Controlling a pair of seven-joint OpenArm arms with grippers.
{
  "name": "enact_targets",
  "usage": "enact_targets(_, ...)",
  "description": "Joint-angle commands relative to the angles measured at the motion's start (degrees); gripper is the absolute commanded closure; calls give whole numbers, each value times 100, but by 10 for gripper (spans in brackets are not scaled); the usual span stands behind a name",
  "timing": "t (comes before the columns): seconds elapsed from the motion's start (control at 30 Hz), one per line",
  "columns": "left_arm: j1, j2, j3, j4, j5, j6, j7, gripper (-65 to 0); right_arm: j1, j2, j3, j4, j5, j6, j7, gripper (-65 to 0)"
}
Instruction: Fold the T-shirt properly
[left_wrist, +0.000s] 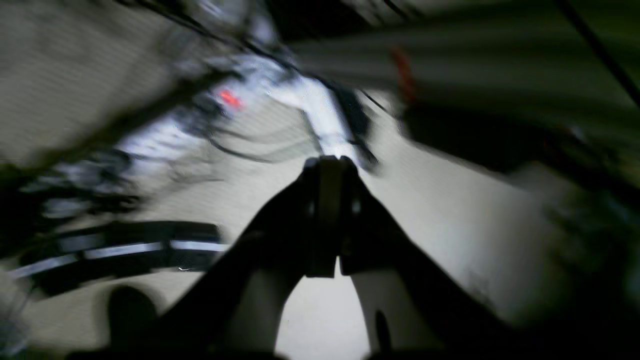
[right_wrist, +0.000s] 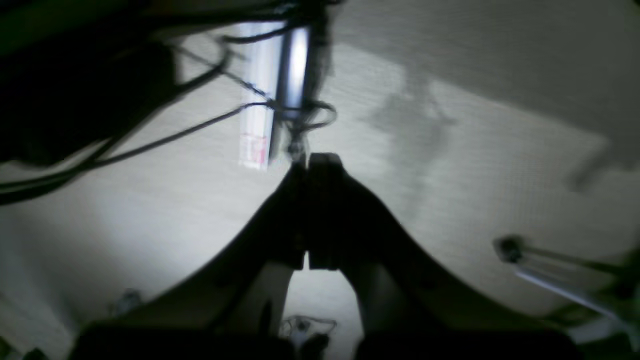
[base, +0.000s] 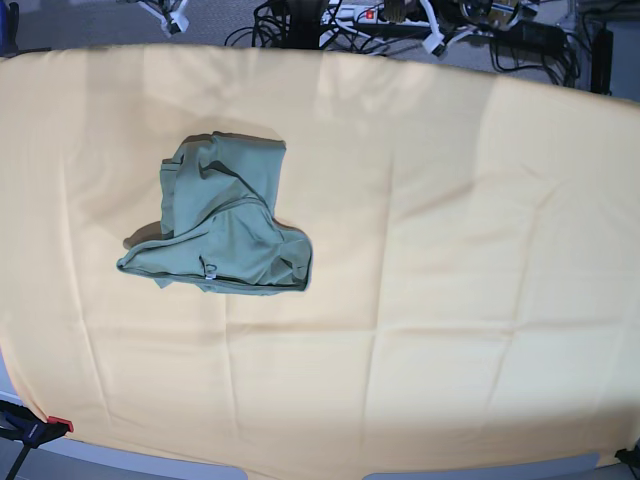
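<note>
The sage-green T-shirt (base: 222, 232) lies crumpled in a loose heap on the left half of the table in the base view, with a small tag showing near its front edge. Neither arm appears in the base view. In the blurred left wrist view, my left gripper (left_wrist: 330, 161) is shut with nothing between its fingers, and behind it are pale floor and cables. My right gripper (right_wrist: 315, 157) is also shut and empty in the right wrist view, over a pale surface with cables. The T-shirt shows in neither wrist view.
A large yellow-orange cloth (base: 450, 250) covers the whole table. Cables and power strips (base: 400, 20) lie on the floor beyond the far edge. A clamp with a red tip (base: 40, 428) holds the cloth at the front left corner.
</note>
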Motion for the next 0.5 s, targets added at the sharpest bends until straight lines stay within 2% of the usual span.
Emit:
enact_targets(0.0,-17,127,105,-68,-4,151,-39,0,52,-11,-81,-20,-131,-68,0,0)
enact_targets(0.07,-68,389,313,-149,55,699,-4,0,175,-155,-271,-57,-424,-339,2,0)
enact_targets(0.2,-66,774,691,-142,24,1390,15,0,234,-470,-505,-57,-835,-697,0,0)
enact_targets(0.33,-68,933,990,-142,-463,1480,57,0,216,-605,-522,-57,-986,-787,-15,0)
enact_targets(0.47,-66,1032,1220,-142,-603,1478,57,0,188,-640,-522,-57,-990,-778,-39,0)
